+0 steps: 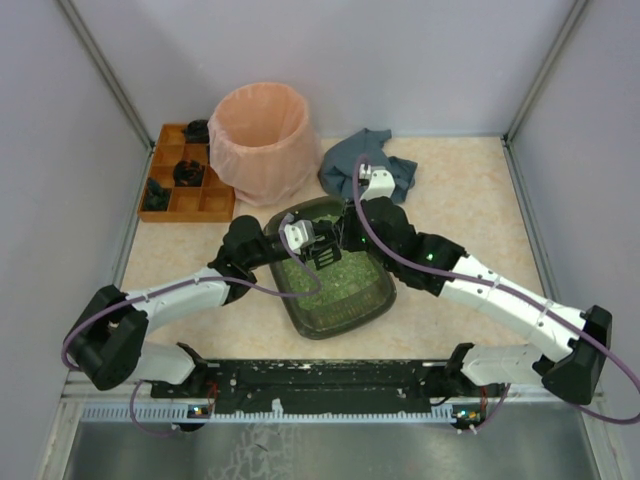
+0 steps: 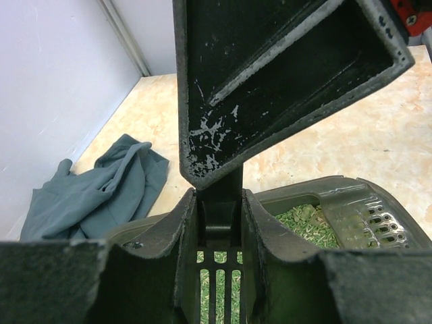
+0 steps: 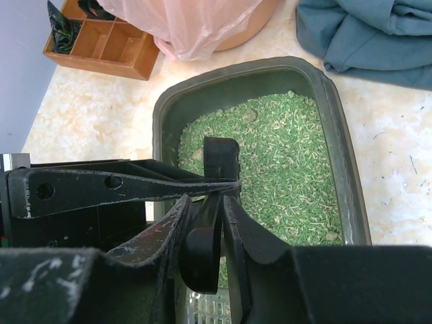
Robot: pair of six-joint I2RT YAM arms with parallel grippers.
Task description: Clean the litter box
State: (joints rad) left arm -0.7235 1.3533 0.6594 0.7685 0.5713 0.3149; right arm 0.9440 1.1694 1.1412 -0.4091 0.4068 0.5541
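Litter box (image 1: 340,320) sat mid tabletop (image 1: 470,200), long side running near-to-far and a bit skewed, just in front of the round bin (image 1: 262,140) with the pink liner. Green litter (image 3: 283,155) covered the box floor, a few pale lumps mixed in; rim and inner walls were bare dark plastic.

Both arms reached in over the box and met above its far half. Left tool (image 1: 310,240) came from the left, right tool (image 1: 342,238) from the right, tips nearly touching each other. Between them was a black slotted scoop (image 1: 328,258), above the litter. Left wrist view: left tool clenched on the scoop's flat black handle, a finger pressed against each side, slots and green litter showing below the grip. Right wrist view: right tool not yet clenched on the scoop, fingers part open around the rounded handle end, the left tool's finger crossing just in front. Couldn't tell whether the scoop blade touched the litter.

A grey perforated piece showed at the box corner in the left wrist view; couldn't tell what it was.

Blue-grey cloth (image 1: 365,160) lay crumpled behind the box to the right, near the far rim, beside the bin. Orange wooden tray (image 1: 215,205) sat left of the bin, touching or just beside it, small black items (image 1: 187,172) in some compartments
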